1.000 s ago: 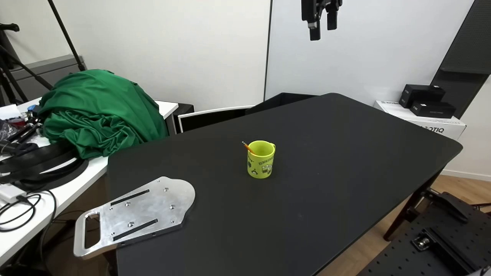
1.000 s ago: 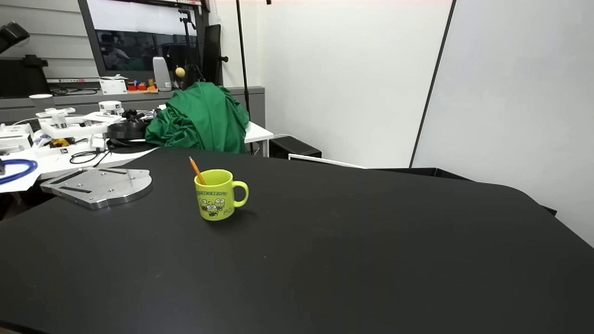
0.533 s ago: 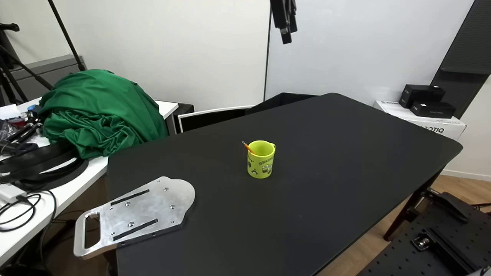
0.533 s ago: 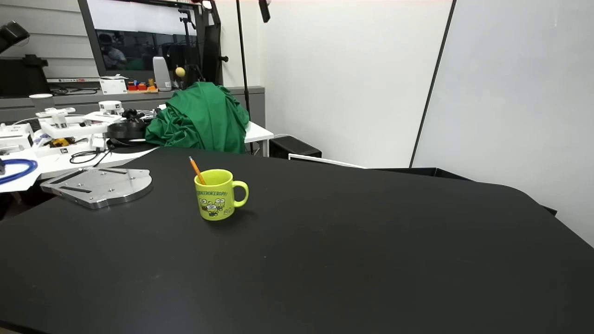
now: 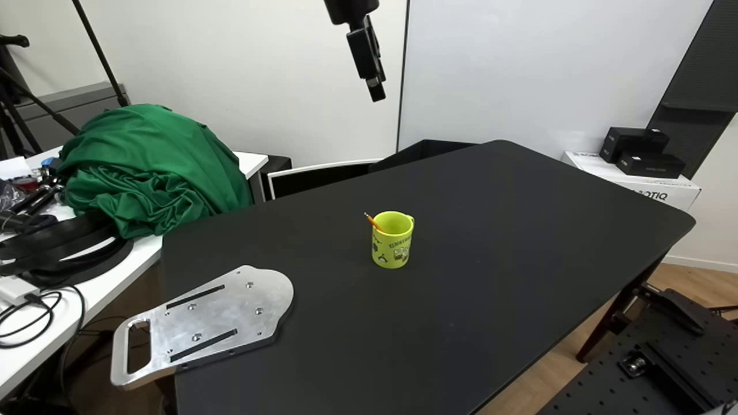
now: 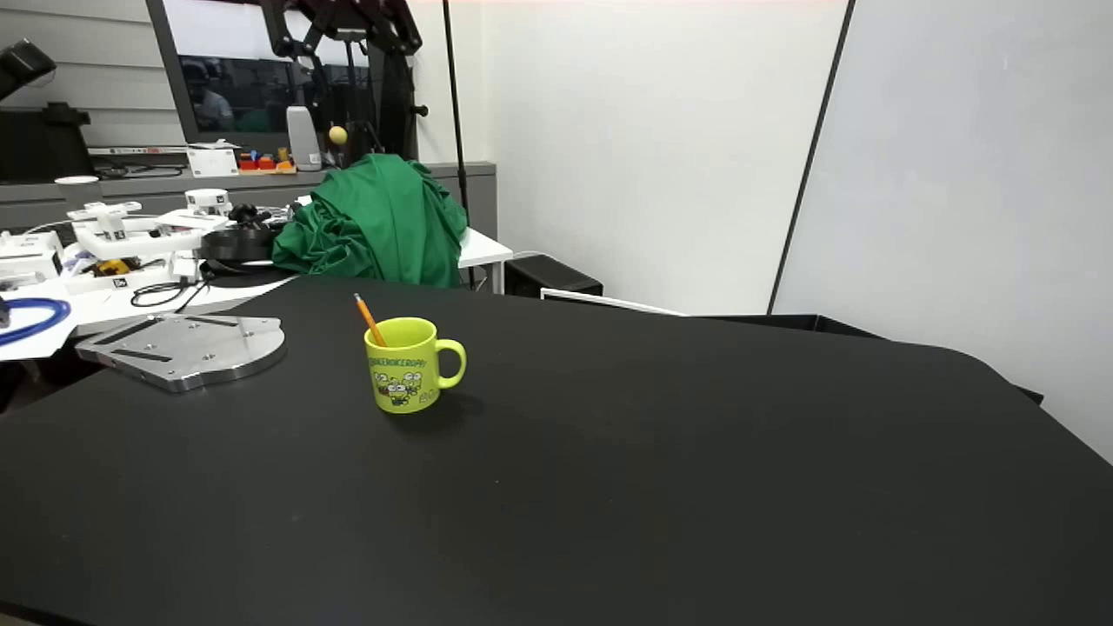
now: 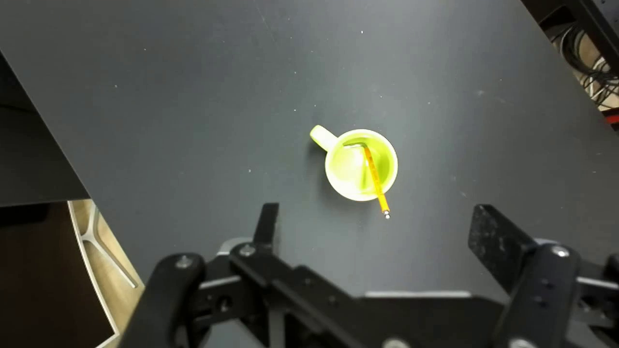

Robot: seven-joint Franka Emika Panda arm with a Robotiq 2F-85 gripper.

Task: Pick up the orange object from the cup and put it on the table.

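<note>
The lime cup point(image 5: 393, 251) stands upright on the black table point(image 5: 490, 300). It also shows in an exterior view point(image 6: 404, 374), and from above in the wrist view point(image 7: 346, 169). The orange stick point(image 6: 369, 321) leans in the cup, its metal-tipped end poking out over the rim, also seen in an exterior view point(image 5: 374, 222). In the wrist view the stick point(image 7: 376, 179) points toward the space between my fingers. My gripper point(image 7: 377, 229) is open and empty. In an exterior view it point(image 5: 376, 91) hangs tilted, well above the table and apart from the cup.
A silver metal plate point(image 5: 219, 317) lies on the table's edge, its handle end overhanging. It also shows in an exterior view point(image 6: 187, 348). A white desk point(image 5: 138, 259) with green cloth point(image 5: 155, 167) stands beside the table. A white wall point(image 6: 652, 156) rises behind.
In an exterior view my gripper has moved left and down, and turned. It has come into the top of the other exterior picture. The cup and orange stick have not moved.
</note>
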